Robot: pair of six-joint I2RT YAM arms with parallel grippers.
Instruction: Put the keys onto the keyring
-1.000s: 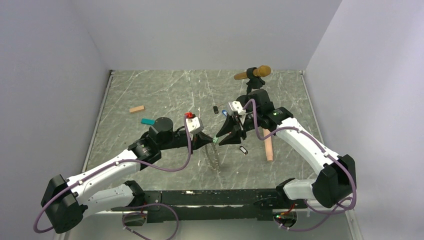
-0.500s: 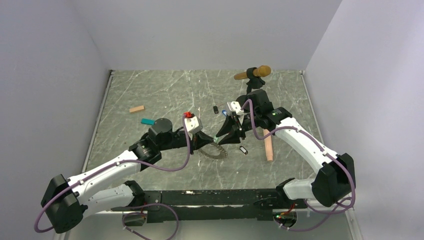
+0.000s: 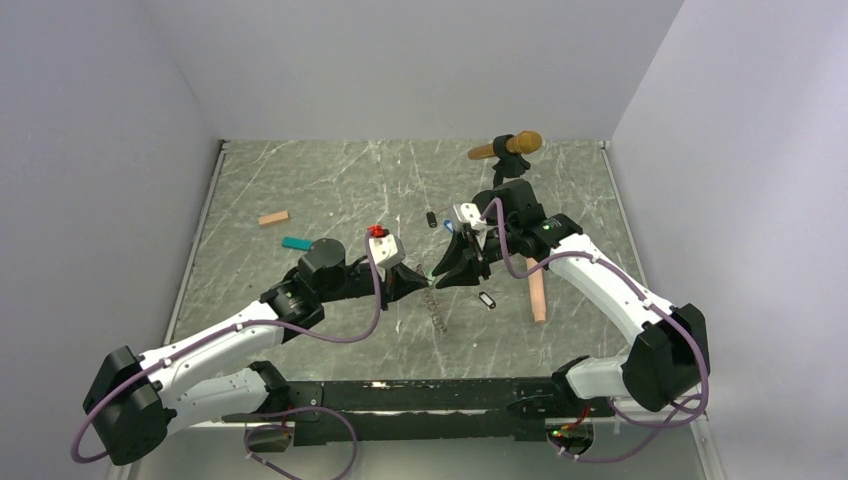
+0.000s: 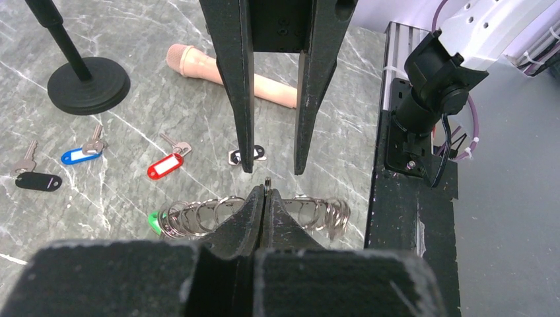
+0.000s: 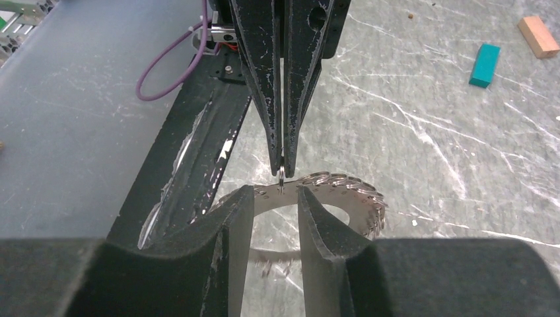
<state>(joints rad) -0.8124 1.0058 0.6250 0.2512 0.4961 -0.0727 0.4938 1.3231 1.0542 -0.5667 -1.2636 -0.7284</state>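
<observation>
Grey-green marbled tabletop (image 3: pixel 300 180) between pale walls carries the scene. Near its middle the left gripper (image 3: pixel 418 285) has its jaws pressed together on the rim of the keyring (image 3: pixel 436 312), holding it on edge. From the top camera the ring shows only as a thin beaded streak, its long axis running from the grippers toward the near edge and slightly to the right. Whether its lower rim touches the table cannot be told.

In the right wrist view the ring's flat face and wide centre hole show. The right gripper (image 5: pixel 276 198) faces the left one with its jaws spread, one finger on either side of the pinched spot and clear of the metal.

A green tag (image 4: pixel 155 221) sits at one end of the ring; whether it is threaded on cannot be told. Loose keys lie on the table beyond: a red tag (image 4: pixel 165 165), a blue tag (image 4: pixel 82 154), a black tag (image 4: pixel 36 179), and a white-faced tag (image 4: pixel 247 155) nearest the right gripper.

A pink microphone (image 3: pixel 537 290) lies flat nearby, and a tan block (image 3: pixel 273 217) and a teal block (image 3: pixel 295 243) rest well to the left.
</observation>
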